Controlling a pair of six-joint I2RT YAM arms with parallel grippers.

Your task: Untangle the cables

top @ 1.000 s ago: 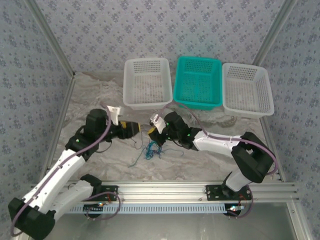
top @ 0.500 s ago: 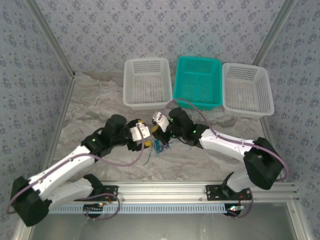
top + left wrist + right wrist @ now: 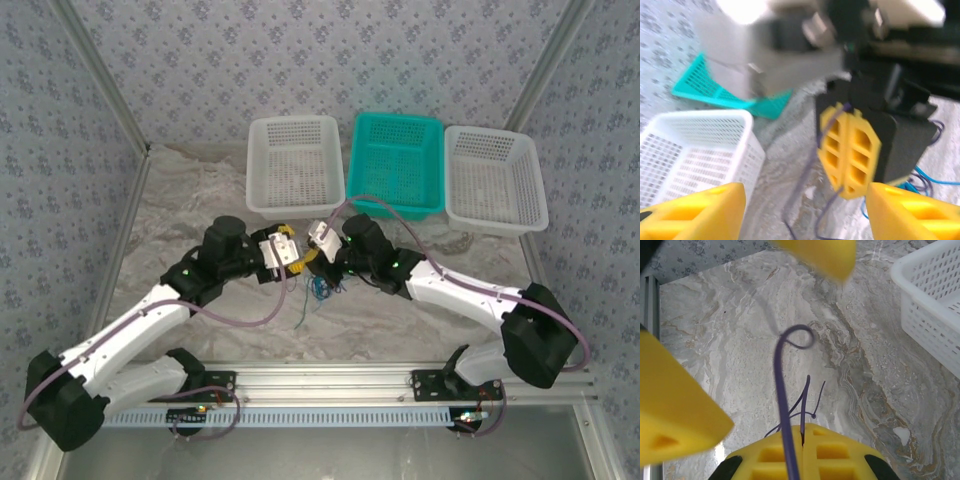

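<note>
Over the grey-veined marble table top [image 3: 190, 190], the two arms meet nose to nose just in front of a row of three perforated plastic baskets. The right gripper [image 3: 313, 259] has its yellow ribbed pads pressed together. Its wrist camera shows a thin dark purple wire [image 3: 784, 390] pinched in the seam between them. The wire rises from the pads and curls into a small hook at its free end. In the top view, the rest of the small tangle of thin blue, teal and dark cables [image 3: 320, 288] is bunched just below that clamp, with one loose strand trailing toward the near edge. Whether the bunch is lifted clear of the marble cannot be told.

The left gripper [image 3: 287, 250] faces the right one with its jaws spread wide and nothing gripped. In its own wrist camera its yellow fingertips [image 3: 700, 207] sit at the two lower corners. The right gripper's closed pads stand in the gap ahead, with a purple strand dropping below them and blue loops [image 3: 922, 175] behind (this view is blurred, so finer contact cannot be judged). From the right wrist, the left gripper's yellow fingers [image 3: 675, 410] flank the hooked wire, one on each side, apart from it.

The white rectangular basket [image 3: 295, 165], the teal basket [image 3: 397, 165] and the second white basket [image 3: 495, 178] stand side by side at the back of the table, behind the grippers.
</note>
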